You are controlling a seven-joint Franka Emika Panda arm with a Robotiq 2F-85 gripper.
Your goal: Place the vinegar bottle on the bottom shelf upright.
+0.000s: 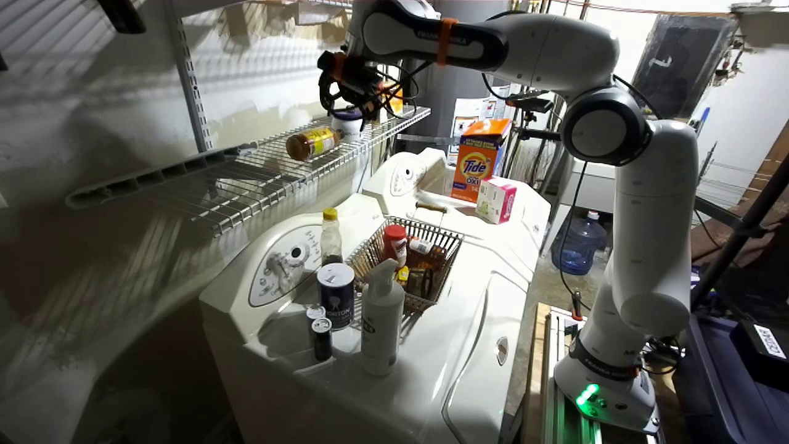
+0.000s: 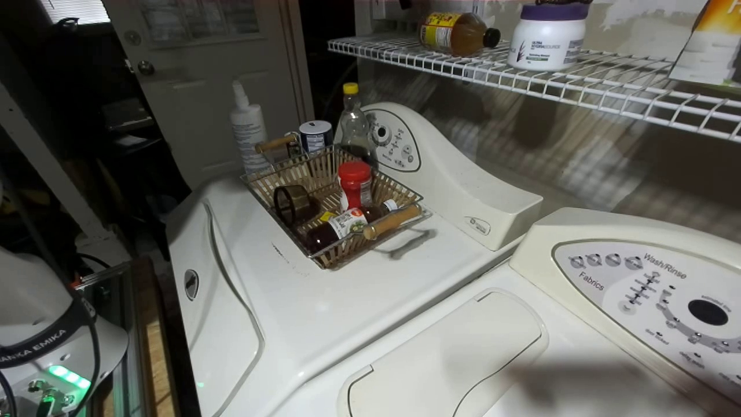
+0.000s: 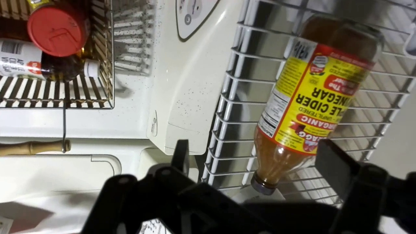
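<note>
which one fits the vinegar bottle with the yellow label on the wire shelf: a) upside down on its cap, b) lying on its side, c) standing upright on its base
b, since in both exterior views the vinegar bottle lies lengthwise along the wire shelf, its dark cap pointing sideways toward the white jar with the purple lid.

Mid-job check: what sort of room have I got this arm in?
Most likely a household laundry area: a white machine whose panel reads Wash/Rinse, a similar machine beside it, and an orange Tide box.
</note>
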